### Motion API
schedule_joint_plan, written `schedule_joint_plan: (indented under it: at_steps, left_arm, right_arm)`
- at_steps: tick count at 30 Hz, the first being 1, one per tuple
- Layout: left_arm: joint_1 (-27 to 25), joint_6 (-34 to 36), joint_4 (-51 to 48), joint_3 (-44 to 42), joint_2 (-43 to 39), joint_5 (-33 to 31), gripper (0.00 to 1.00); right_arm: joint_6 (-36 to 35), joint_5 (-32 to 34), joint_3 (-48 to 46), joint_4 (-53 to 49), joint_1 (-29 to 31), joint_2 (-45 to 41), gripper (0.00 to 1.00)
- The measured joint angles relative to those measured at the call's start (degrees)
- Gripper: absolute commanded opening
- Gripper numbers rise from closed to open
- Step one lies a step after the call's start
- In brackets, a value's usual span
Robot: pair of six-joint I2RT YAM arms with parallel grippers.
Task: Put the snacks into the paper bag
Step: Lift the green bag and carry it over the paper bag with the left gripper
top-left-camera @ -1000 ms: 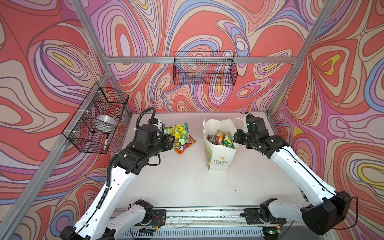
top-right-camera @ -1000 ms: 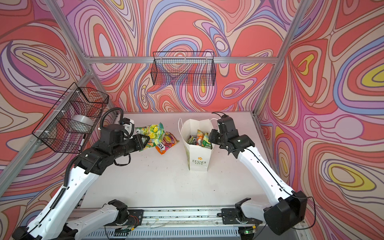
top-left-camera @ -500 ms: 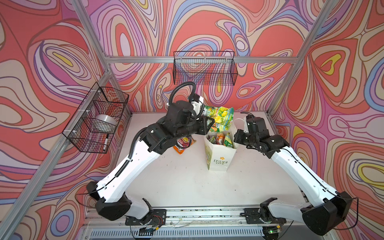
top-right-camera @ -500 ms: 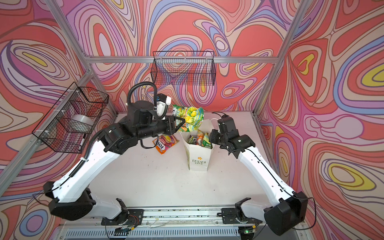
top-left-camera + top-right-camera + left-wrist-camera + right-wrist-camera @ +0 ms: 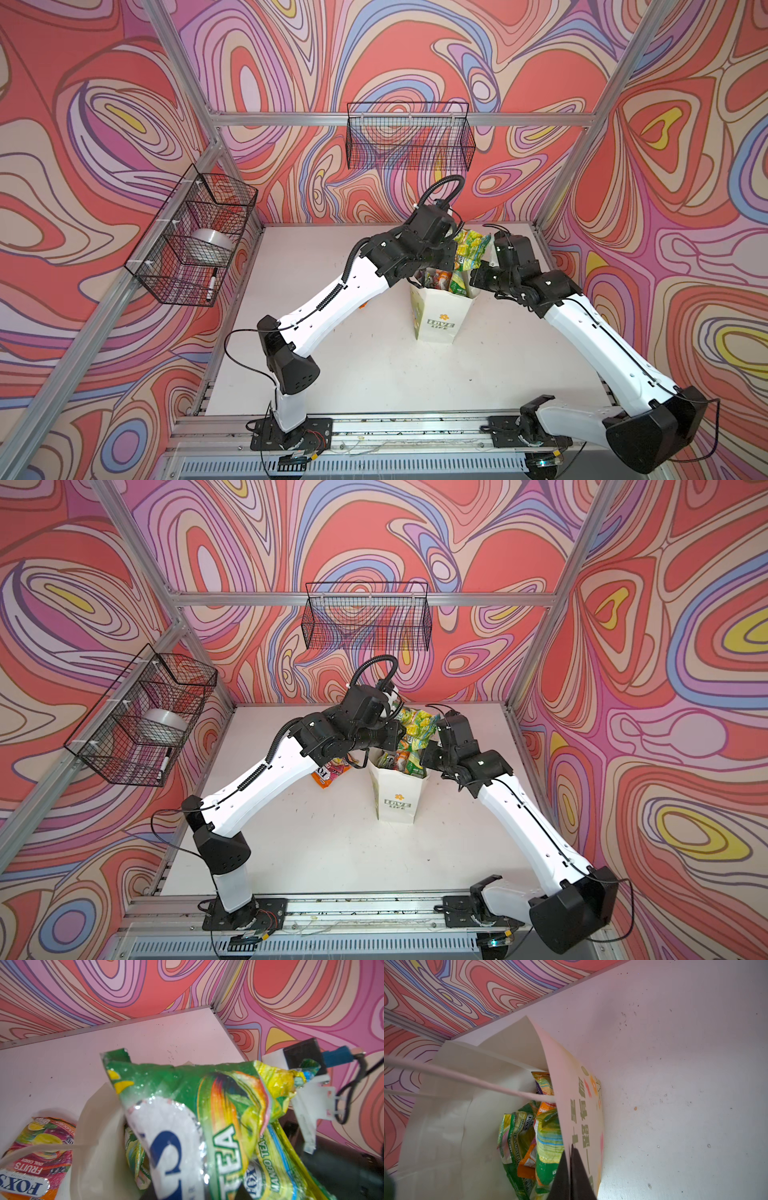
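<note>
The paper bag (image 5: 440,316) stands upright directly beneath the left gripper (image 5: 455,251). That gripper is closed part-way on what look like two green packets (image 5: 187,1095), which dangle over the bag's mouth. More snacks (image 5: 546,1136) lie inside, too jumbled to count. The right gripper (image 5: 570,1169) is pinched tight on the bag's rim. One fruit packet (image 5: 328,773) lies on the table (image 5: 332,374) beside the left gripper, half hidden by the arm. Two wire baskets (image 5: 409,137) hang on the walls.
</note>
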Motion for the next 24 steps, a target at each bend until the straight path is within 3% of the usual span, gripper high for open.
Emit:
schedule_joint_plan:
  at_steps: [16, 18, 21, 24]
  left_arm:
    - [1.2, 3.7, -5.2, -0.9, 6.8, -3.2, 0.33]
    - [1.2, 4.4, -6.2, 0.1, 8.3, -3.8, 0.4]
    - [1.2, 4.9, -7.6, 0.6, 9.8, -5.5, 0.58]
    - [1.2, 4.9, -9.1, 0.6, 10.3, -6.7, 0.66]
  right_arm:
    - [-0.2, 0.0, 0.7, 0.0, 0.0, 0.0, 0.0]
    - [-0.2, 0.1, 0.7, -0.1, 0.0, 0.0, 0.0]
    - [-0.2, 0.2, 0.7, -0.1, 0.0, 0.0, 0.0]
    - [-0.2, 0.1, 0.7, 0.0, 0.0, 0.0, 0.0]
